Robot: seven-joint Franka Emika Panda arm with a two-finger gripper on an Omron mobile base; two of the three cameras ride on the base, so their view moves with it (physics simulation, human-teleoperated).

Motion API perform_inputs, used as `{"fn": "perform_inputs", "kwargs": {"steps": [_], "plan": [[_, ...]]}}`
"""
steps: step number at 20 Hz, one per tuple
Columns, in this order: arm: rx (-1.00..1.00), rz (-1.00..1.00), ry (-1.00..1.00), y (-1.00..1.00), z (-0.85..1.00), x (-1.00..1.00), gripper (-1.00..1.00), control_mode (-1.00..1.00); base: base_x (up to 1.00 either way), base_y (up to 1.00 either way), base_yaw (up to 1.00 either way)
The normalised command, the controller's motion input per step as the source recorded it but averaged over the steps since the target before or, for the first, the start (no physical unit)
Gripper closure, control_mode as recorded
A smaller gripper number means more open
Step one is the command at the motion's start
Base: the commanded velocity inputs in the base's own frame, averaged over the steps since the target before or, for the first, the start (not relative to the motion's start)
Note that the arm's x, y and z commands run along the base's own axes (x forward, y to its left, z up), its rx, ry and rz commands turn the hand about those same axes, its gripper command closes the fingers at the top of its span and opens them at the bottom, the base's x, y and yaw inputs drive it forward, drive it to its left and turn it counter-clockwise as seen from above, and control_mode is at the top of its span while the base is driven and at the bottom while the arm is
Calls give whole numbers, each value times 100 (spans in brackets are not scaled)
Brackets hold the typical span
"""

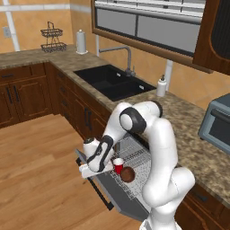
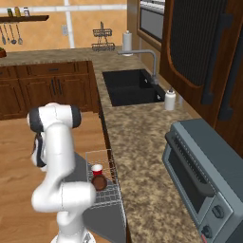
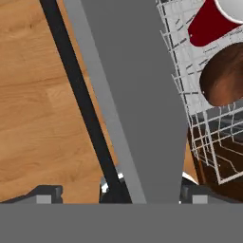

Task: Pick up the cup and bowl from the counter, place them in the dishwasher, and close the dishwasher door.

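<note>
A kitchen: sink (image 1: 112,83) in granite counter (image 1: 188,130), wooden cabinets (image 1: 22,94) (toaster oven (image 2: 204,171) too).

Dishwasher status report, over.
Gripper open over the lowered dishwasher door. Cup and bowl in the rack. Door not yet closed.

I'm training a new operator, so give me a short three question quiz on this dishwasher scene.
1. True or false: the cup and bowl sit in the rack.
2. The dishwasher door is: A shut, B dropped open.
3. Which lies nearer the sink, cup or bowl?

Key: 1 true. 2 B. 3 cup.
</note>
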Motion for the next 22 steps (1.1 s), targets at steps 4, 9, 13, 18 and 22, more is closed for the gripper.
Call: {"fn": "perform_inputs", "kwargs": {"steps": [4,9,13,18,22], "plan": [[-35,0,-9,85,2,0,-100,-100,0,0,0],[-26,0,-1,24,-15,0,-100,-100,0,0,0],[-11,3,0,-8,-41,0,-100,-100,0,0,0],[-15,4,0,-1,-50,1,-100,-100,0,0,0],[-18,2,0,0,-55,28,-100,-100,0,0,0]]}}
